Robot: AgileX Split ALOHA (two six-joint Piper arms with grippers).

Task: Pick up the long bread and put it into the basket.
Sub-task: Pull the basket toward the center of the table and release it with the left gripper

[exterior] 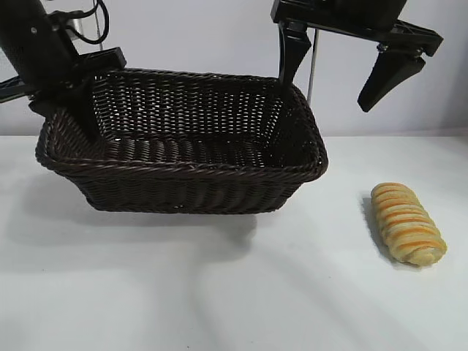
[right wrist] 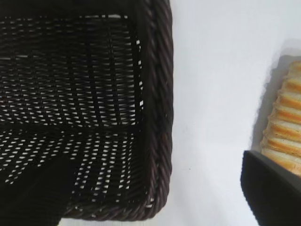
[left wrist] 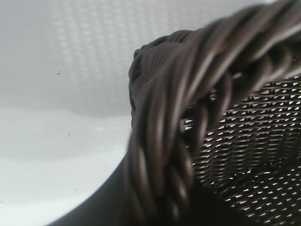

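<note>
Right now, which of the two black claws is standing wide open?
The right gripper, hanging above the table between the dark brown woven wicker basket and the striped golden long bread. The left gripper is pinched on the basket's rim.

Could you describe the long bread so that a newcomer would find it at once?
Start at the large dark brown woven wicker basket held above the white table. On the side under the right arm, apart from the basket, lies an oblong golden-tan loaf. Its orange-brown crosswise stripes mark it out.
</note>
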